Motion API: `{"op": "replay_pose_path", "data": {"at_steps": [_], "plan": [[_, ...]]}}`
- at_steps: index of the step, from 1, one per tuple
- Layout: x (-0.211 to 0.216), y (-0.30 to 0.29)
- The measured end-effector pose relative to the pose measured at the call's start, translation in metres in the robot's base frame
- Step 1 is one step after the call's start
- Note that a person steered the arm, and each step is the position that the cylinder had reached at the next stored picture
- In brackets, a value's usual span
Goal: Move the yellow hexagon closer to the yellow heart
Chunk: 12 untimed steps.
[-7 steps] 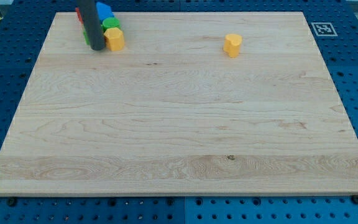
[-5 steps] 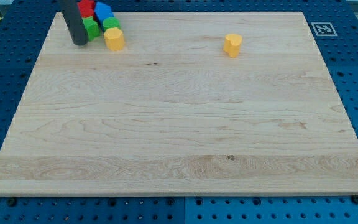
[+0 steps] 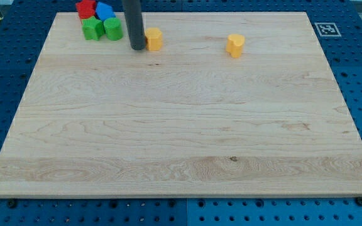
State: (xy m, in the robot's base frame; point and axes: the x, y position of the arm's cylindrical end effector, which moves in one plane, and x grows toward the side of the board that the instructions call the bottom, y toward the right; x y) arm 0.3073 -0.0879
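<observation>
The yellow hexagon (image 3: 154, 38) lies near the board's top edge, left of centre. The yellow heart (image 3: 235, 45) lies to its right, well apart from it. My tip (image 3: 136, 47) stands right against the hexagon's left side. The dark rod rises straight up out of the view's top.
A cluster of blocks sits at the top left corner: a red one (image 3: 85, 9), a blue one (image 3: 105, 11), a green one (image 3: 93, 28) and a second green one (image 3: 112, 29). A black-and-white marker tag (image 3: 325, 28) is at the board's top right corner.
My tip swung left of the cluster, then came back right. The yellow hexagon has slid right, away from the cluster and toward the heart. The heart has not moved.
</observation>
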Motion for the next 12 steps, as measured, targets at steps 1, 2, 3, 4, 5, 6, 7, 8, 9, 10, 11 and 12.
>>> {"op": "replay_pose_path", "data": {"at_steps": [1,2,3,4,5,6,7,8,9,10,11,12], "plan": [[0.0,0.022],[0.0,0.042],[-0.002,0.037],[-0.015,0.026],[-0.022,0.023],[-0.028,0.025],[-0.056,0.025],[-0.062,0.025],[-0.047,0.031],[-0.043,0.05],[-0.037,0.075],[-0.016,0.084]]}}
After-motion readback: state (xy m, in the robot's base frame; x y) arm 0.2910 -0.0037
